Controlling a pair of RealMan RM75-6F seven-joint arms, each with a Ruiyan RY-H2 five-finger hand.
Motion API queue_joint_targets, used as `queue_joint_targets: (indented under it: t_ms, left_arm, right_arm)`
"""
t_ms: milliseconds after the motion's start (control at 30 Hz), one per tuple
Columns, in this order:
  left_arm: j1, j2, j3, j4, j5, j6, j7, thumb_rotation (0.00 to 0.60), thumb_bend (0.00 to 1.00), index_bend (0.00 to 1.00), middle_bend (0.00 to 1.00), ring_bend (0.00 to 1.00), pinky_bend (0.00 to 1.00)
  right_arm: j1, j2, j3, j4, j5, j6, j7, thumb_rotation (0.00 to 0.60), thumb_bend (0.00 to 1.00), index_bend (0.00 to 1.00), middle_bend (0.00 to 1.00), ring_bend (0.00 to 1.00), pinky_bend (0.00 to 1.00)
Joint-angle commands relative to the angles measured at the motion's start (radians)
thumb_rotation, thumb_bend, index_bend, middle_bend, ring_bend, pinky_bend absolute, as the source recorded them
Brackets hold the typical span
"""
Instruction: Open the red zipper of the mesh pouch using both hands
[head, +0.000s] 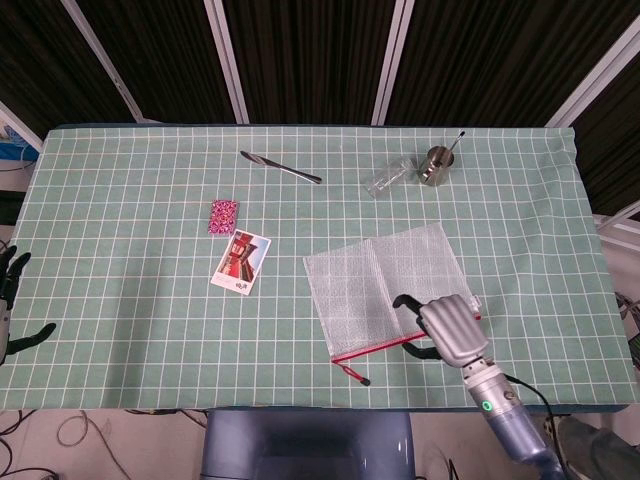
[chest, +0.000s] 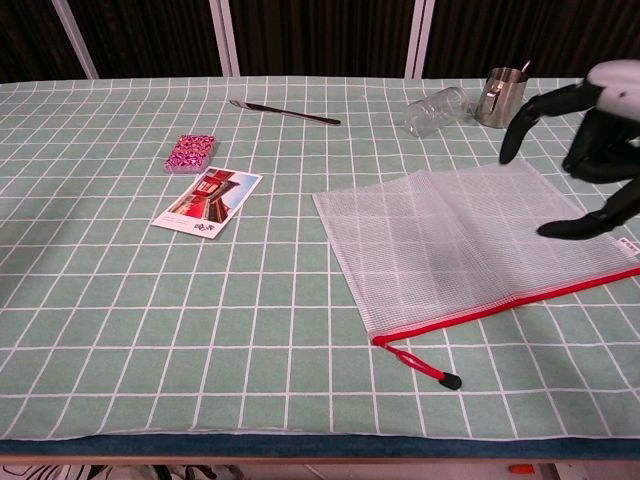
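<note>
The clear mesh pouch (head: 380, 280) lies flat on the green checked cloth, right of centre. Its red zipper (head: 400, 340) runs along the near edge and is shut, with the black pull tab (head: 365, 381) on a red cord at the left end. In the chest view the pouch (chest: 450, 235), zipper (chest: 500, 300) and tab (chest: 450, 380) show plainly. My right hand (head: 450, 328) hovers over the pouch's right end near the zipper, fingers half curled, holding nothing; the chest view shows the hand (chest: 600, 140) above the mesh. My left hand (head: 10, 300) stays off the table's left edge, fingers apart.
A knife (head: 280, 167) lies at the back. A glass jar (head: 388, 180) lies on its side beside a metal cup (head: 435, 165) with a stick in it. A pink patterned pack (head: 224, 215) and a postcard (head: 242, 262) sit left of the pouch.
</note>
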Motion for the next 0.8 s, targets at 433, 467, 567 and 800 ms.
queue_joint_targets:
  t_ms: [433,467,567,800]
  left_arm:
    - [-0.007,-0.007,-0.002,0.010,-0.001,-0.009,-0.002,0.600,0.06,0.00,0.00,0.00,0.00]
    - [-0.008,-0.007,-0.002,0.010,-0.001,-0.010,-0.002,0.600,0.06,0.00,0.00,0.00,0.00]
    - [-0.008,-0.006,-0.002,0.009,-0.002,-0.014,-0.004,0.600,0.06,0.00,0.00,0.00,0.00]
    - [-0.011,-0.005,-0.001,0.007,-0.004,-0.019,-0.003,0.600,0.06,0.00,0.00,0.00,0.00]
  right_arm:
    - [0.107,-0.315,-0.044,0.056,0.304,-0.054,-0.305,0.600,0.31,0.50,1.00,1.00,0.98]
    - [0.108,-0.325,-0.047,0.065,0.313,-0.049,-0.312,0.600,0.32,0.51,1.00,1.00,0.98]
    - [0.107,-0.362,-0.055,0.099,0.349,-0.034,-0.328,0.600,0.34,0.51,1.00,1.00,0.98]
    - [0.103,-0.412,-0.068,0.146,0.403,-0.011,-0.337,0.600,0.36,0.51,1.00,1.00,0.98]
